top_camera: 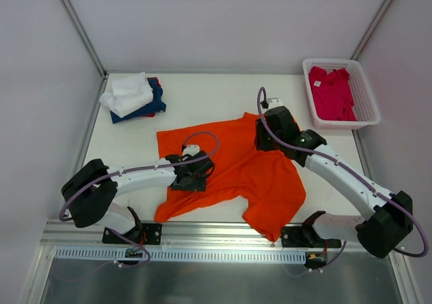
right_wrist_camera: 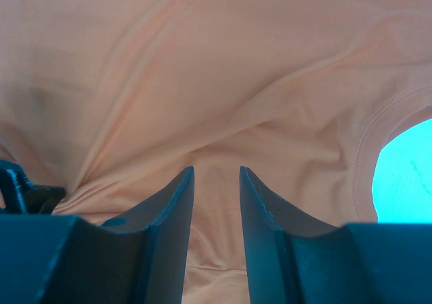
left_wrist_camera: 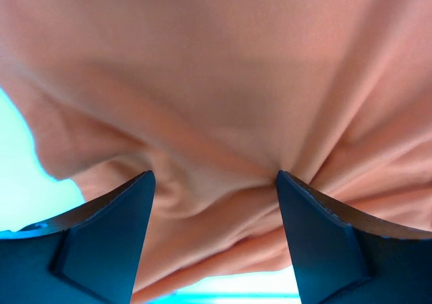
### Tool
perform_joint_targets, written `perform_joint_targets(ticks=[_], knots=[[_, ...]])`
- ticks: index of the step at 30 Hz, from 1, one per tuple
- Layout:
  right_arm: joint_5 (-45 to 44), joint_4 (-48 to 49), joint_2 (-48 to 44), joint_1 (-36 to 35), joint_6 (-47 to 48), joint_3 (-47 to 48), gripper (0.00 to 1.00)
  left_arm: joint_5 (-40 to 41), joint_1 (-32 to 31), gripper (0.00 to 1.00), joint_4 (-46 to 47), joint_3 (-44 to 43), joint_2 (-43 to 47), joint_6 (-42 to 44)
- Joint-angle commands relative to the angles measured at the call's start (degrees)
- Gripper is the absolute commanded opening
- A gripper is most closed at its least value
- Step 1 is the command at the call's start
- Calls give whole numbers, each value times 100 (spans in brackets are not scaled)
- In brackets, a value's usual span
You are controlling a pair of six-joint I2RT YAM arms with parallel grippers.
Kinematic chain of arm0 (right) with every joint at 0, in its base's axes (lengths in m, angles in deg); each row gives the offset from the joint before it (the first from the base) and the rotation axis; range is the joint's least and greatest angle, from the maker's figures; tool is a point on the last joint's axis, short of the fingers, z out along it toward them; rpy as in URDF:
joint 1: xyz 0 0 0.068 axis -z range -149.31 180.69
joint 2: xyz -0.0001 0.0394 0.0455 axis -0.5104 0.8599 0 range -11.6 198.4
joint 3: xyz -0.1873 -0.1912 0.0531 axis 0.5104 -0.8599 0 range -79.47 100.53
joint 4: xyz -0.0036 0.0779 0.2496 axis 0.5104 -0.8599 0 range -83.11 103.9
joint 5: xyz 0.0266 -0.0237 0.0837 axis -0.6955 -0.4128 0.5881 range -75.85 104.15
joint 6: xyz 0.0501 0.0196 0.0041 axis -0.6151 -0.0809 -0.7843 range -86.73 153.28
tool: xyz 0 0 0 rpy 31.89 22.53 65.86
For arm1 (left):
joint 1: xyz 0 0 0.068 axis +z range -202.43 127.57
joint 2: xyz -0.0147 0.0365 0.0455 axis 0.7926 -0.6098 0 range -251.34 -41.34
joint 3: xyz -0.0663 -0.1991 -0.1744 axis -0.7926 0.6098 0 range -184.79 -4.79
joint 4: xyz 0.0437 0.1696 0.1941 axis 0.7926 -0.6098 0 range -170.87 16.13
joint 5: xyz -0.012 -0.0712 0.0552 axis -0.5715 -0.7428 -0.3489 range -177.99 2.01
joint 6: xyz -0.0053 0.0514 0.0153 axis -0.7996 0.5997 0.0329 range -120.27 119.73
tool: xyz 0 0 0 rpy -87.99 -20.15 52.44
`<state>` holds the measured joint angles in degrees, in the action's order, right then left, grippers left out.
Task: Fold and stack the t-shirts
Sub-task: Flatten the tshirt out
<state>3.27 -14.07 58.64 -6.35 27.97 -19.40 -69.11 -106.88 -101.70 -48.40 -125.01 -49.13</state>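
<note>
A bright orange t-shirt (top_camera: 233,172) lies spread and creased in the middle of the table. My left gripper (top_camera: 192,178) rests on its left part. In the left wrist view its jaws (left_wrist_camera: 214,175) stand wide open, tips pressed into the orange cloth (left_wrist_camera: 223,101), with a bunched fold between them. My right gripper (top_camera: 264,140) hovers well above the shirt's upper right, near the collar (right_wrist_camera: 368,148). Its jaws (right_wrist_camera: 216,170) are a narrow gap apart over the cloth, with nothing pinched. A white t-shirt (top_camera: 128,91) lies folded on a navy one (top_camera: 152,107) at the back left.
A white mesh basket (top_camera: 370,108) at the back right holds a crumpled crimson-pink t-shirt (top_camera: 331,93). Bare white table (top_camera: 223,91) lies between the folded pile and the basket. Metal frame posts and light walls close in the back and sides.
</note>
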Motion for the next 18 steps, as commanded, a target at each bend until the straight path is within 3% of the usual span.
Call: perform_joint_targets(ticks=[1,10,14,18], knots=[[-2,-33,-37,47,38,92,36,194,-65,74,-732,-497,439,103],[33,-33,201,47,73,356,37,1618,346,83,-776,-1922,704,922],[50,-25,254,47,82,382,37,1331,1278,82,-558,-1818,660,887],[50,-33,306,47,117,400,37,759,2034,81,514,-1221,678,1071]])
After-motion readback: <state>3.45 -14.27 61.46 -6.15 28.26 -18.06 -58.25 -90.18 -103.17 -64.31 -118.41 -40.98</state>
